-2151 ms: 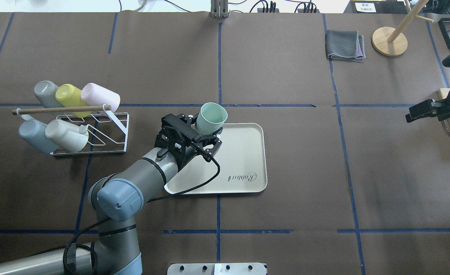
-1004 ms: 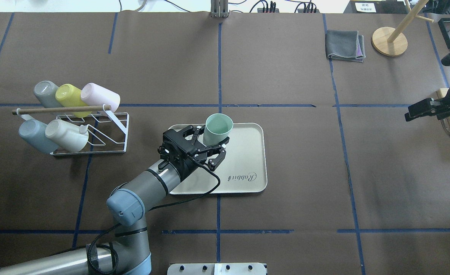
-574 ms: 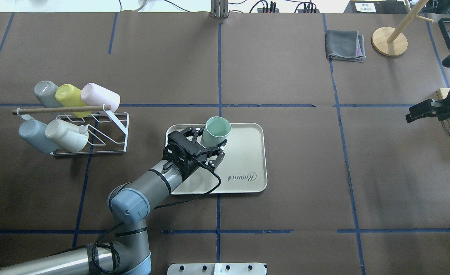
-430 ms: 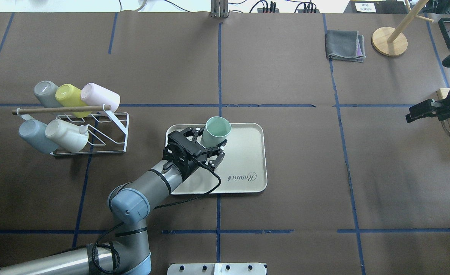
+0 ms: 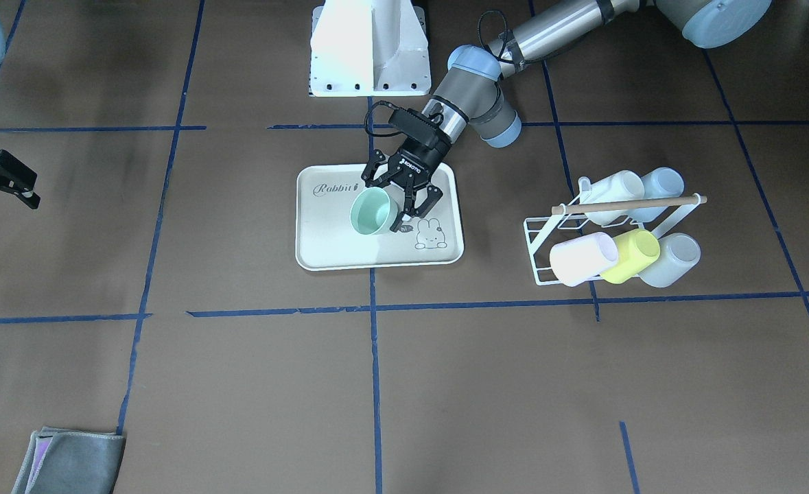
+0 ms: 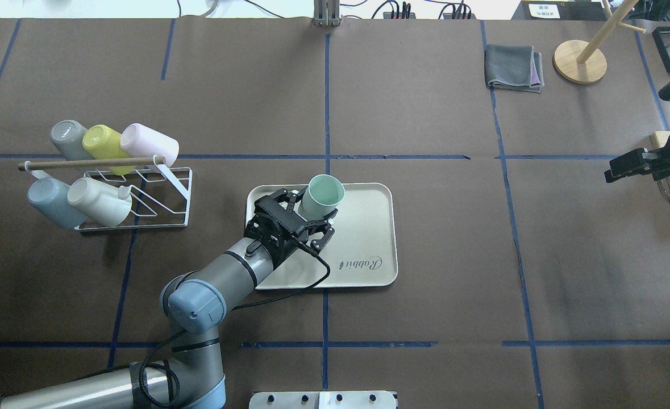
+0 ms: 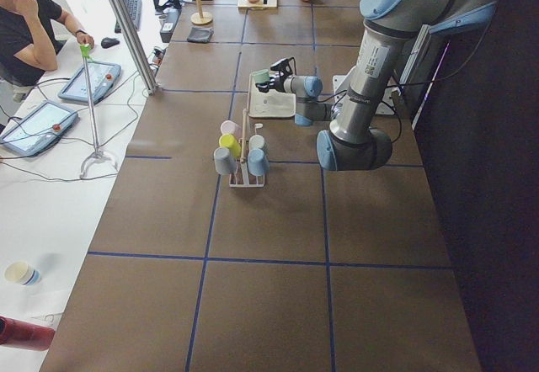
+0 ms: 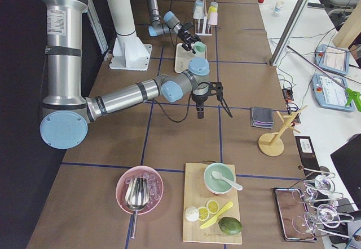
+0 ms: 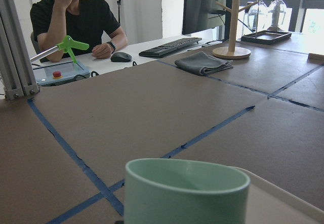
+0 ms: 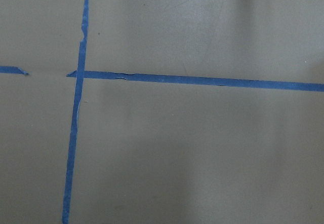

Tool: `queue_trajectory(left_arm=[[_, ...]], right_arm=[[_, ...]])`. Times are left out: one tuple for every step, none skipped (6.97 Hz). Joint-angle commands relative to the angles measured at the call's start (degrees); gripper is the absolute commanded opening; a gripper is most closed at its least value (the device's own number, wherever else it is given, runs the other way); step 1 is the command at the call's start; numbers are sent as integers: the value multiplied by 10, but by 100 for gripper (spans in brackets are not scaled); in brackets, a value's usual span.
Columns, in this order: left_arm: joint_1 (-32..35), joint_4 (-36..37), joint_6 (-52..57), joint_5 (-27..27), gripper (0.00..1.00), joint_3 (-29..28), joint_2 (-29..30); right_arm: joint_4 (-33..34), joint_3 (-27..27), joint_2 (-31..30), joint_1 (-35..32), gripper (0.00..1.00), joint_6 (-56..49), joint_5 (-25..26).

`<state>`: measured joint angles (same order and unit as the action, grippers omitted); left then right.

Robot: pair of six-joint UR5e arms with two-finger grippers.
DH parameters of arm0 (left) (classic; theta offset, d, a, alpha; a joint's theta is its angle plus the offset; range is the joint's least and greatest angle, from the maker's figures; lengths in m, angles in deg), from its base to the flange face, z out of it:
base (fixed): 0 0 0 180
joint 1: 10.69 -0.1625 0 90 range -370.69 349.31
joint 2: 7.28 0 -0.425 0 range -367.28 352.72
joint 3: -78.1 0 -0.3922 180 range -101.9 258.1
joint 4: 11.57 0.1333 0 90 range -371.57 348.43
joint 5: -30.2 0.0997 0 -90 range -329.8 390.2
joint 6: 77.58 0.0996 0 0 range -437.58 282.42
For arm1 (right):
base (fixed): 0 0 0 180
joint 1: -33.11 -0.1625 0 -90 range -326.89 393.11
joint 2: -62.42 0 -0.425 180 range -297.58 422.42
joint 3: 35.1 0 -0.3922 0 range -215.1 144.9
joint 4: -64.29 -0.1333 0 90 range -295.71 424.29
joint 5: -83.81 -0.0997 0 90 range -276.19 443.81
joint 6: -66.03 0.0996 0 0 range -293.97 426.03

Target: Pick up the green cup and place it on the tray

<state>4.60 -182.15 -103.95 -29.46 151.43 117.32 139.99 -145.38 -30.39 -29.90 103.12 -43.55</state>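
One brown counter [image 6: 425, 284] carries the tray [image 6: 363, 227]; over its far half the green cup [image 6: 324, 193] is tilted, its mouth leaning away from my left gripper. My left fingers [image 6: 316, 217] bracket its sides; whether they clamp it I cannot tell.

Mint-green cup [image 6: 323, 193]; cream tray [image 6: 371, 218] with black script and a rabbit drawing; brown table [image 6: 425, 113] crossed by blue tape lines [image 6: 327, 91].

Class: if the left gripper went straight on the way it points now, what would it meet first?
The small pale mint-green plastic cup, directly ahead of the left gripper, tilted over the cream-white rectangular tray.
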Motion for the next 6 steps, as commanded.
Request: queue_trajectory(left_arm=[[0,1,0,0,64,1,-1],[-1,1,1,0,68,1,-1],[-1,1,0,0,71,1,-1],[-1,1,0,0,74,1,-1],[0,0,0,0,78,1,-1],[0,0,0,0,80,1,-1]], right_arm=[[1,1,0,0,100,0,0],[1,1,0,0,100,0,0],[1,1,0,0,100,0,0],[0,0,0,0,100,0,0],[1,0,0,0,100,0,0],[1,0,0,0,100,0,0]])
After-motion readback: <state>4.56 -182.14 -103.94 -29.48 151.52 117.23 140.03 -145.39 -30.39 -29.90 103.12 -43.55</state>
